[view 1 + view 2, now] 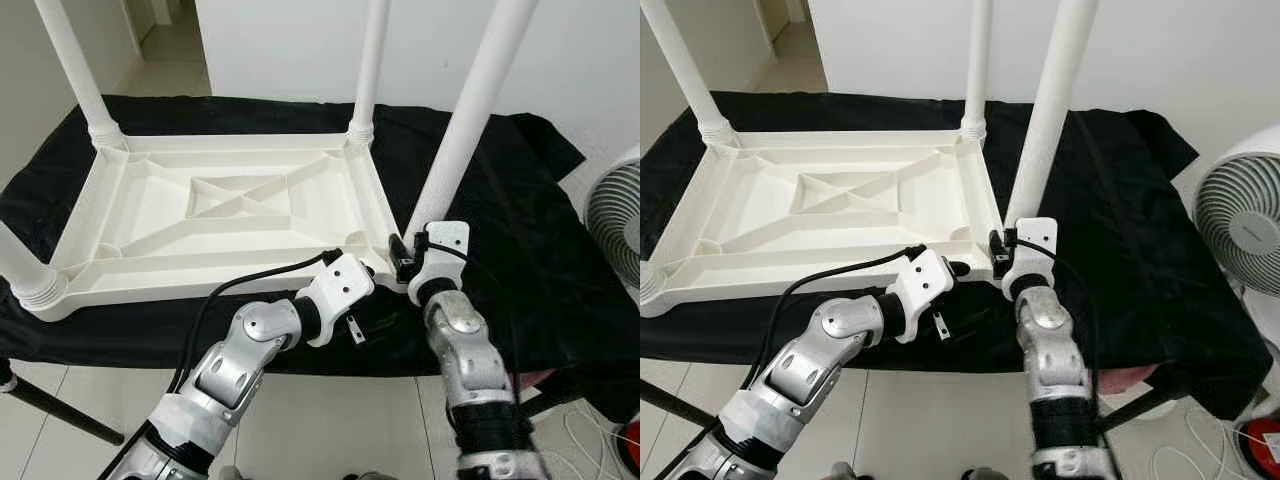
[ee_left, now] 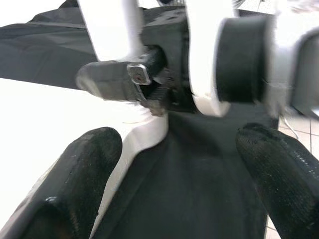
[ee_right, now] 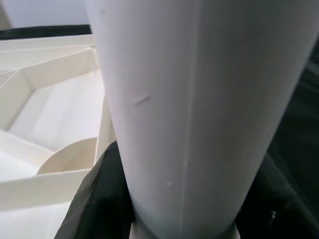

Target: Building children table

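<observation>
The white children's table [image 1: 220, 215] lies upside down on a black-draped desk [image 1: 520, 230], legs pointing up. The right arm reaches forward, its fingers [image 3: 94, 199] clamped around the base of the near-right leg [image 1: 470, 120] at the table's corner. The left arm angles across toward that corner, its fingers [image 2: 84, 174] spread apart, holding nothing.

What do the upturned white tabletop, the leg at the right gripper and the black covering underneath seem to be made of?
Upturned white tabletop: likely moulded plastic, ribbed underside, slight sheen. White round leg at the right gripper: apparently the same smooth plastic. Black covering: matte cloth, creased and draped.
</observation>
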You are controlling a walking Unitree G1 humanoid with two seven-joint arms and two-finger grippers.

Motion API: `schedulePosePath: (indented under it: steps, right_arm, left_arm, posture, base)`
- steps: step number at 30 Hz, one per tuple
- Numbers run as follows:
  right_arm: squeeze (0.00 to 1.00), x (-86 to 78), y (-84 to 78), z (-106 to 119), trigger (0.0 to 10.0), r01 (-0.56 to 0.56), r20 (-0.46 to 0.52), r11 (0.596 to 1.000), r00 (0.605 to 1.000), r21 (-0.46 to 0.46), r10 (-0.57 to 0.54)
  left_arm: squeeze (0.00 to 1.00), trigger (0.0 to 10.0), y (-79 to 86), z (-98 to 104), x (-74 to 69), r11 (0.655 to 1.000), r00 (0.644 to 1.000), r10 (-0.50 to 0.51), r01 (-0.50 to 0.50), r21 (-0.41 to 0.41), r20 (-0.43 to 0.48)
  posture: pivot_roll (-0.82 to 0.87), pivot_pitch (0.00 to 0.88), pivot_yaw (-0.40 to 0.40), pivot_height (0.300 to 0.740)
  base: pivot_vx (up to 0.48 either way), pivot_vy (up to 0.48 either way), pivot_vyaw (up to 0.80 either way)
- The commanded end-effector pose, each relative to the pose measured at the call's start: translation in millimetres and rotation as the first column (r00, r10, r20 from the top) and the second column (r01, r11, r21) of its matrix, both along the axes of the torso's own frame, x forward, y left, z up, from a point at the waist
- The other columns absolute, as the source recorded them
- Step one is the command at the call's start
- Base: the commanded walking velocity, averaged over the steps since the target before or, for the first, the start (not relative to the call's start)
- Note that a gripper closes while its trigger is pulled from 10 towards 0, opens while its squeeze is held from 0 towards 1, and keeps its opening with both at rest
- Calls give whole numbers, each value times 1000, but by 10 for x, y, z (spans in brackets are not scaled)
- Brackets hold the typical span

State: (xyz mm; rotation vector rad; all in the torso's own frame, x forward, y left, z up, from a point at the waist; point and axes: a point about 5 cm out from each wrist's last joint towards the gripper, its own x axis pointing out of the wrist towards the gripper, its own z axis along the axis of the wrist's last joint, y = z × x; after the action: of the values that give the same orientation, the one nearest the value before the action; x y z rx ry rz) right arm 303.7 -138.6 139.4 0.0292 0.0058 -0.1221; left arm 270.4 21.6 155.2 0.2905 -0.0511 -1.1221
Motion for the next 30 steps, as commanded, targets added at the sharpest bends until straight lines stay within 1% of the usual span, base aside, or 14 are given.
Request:
schedulePosePath:
  steps: [1, 10, 11, 13, 14, 16, 18, 20, 24, 25, 26, 27, 28, 30]
  right_arm:
    - [0, -58, -79, -175, 10000, 64, -101, 998, 993, -12, -65]
    - [0, -61, -101, -94, 10000, 78, -96, 997, 992, -30, -80]
    - [1000, -51, -95, -90, 10000, 66, -98, 998, 993, -13, -67]
    - [1000, -44, -91, -87, 10000, 58, -98, 998, 993, 0, -58]
    - [1000, -32, -91, -81, 10000, 42, -98, 998, 994, 46, -37]
    - [1000, -8, -119, -58, 10000, 14, -83, 997, 997, 79, -7]
    - [1000, 0, -128, -50, 10000, 0, -78, 996, 997, 86, 7]
    - [1000, 29, -219, -25, 10000, -51, -62, 998, 997, 38, 53]
    - [1000, 46, -277, -18, 10000, -88, -67, 996, 994, 19, 89]
    - [0, 60, -314, 1, 10000, -188, -65, 982, 980, -27, 186]
    - [0, 64, -332, 9, 10000, -229, -66, 972, 972, -48, 225]
    - [0, 64, -332, 9, 10000, -229, -66, 972, 972, -48, 225]
    - [0, 72, -384, 43, 10000, -373, -60, 919, 928, -129, 368]
    - [0, 76, -411, 73, 10000, -474, -64, 855, 879, -210, 472]
  left_arm:
    - [0, 10000, -8, -1, 15, 1000, 1000, -10, 10, 9, 7]
    - [0, 10000, -53, 7, -2, 1000, 1000, -21, 21, 2, 9]
    - [0, 10000, -56, 7, -4, 1000, 1000, -21, 21, 0, 9]
    - [0, 10000, -57, 7, -4, 1000, 1000, -20, 20, -1, 10]
    - [0, 10000, -53, 7, -4, 1000, 1000, -18, 18, -1, 10]
    - [0, 10000, -36, 4, 6, 1000, 1000, -10, 10, 1, 9]
    - [0, 10000, -29, 2, 11, 1000, 1000, -6, 6, 2, 8]
    - [0, 10000, -10, 17, 35, 1000, 1000, 7, -7, -2, 10]
    - [0, 10000, -1, 28, 48, 1000, 1000, 14, -14, -5, 12]
    - [0, 10000, 2, 35, 53, 1000, 1000, 15, -15, -6, 13]
    - [0, 10000, 4, 38, 56, 1000, 1000, 16, -16, -7, 14]
    - [0, 10000, 4, 38, 56, 1000, 1000, 16, -16, -7, 14]
    - [0, 10000, 10, 42, 62, 1000, 1000, 15, -15, -5, 15]
    - [0, 10000, 14, 44, 61, 1000, 1000, 12, -12, -2, 17]
  posture:
    - [-140, 24, -4, 740]
    - [-139, 29, -8, 740]
    - [-139, 29, -8, 740]
    - [-139, 29, -8, 740]
    - [-137, 33, -15, 740]
    - [-137, 33, -15, 740]
    - [-137, 33, -15, 740]
    - [-136, 42, -13, 740]
    - [-136, 42, -13, 740]
    - [-140, 47, -4, 740]
    - [-140, 47, -4, 740]
    - [-140, 47, -4, 740]
    - [-142, 48, 2, 740]
    - [-144, 48, 6, 740]
  base:
    - [0, 0, 0]
    - [0, 0, 0]
    - [0, 0, 0]
    - [0, 0, 0]
    - [0, 0, 0]
    - [0, 0, 0]
    - [0, 0, 0]
    - [0, 0, 0]
    - [0, 0, 0]
    - [0, 0, 0]
    - [0, 0, 0]
    - [0, 0, 0]
    - [0, 0, 0]
    - [0, 0, 0]
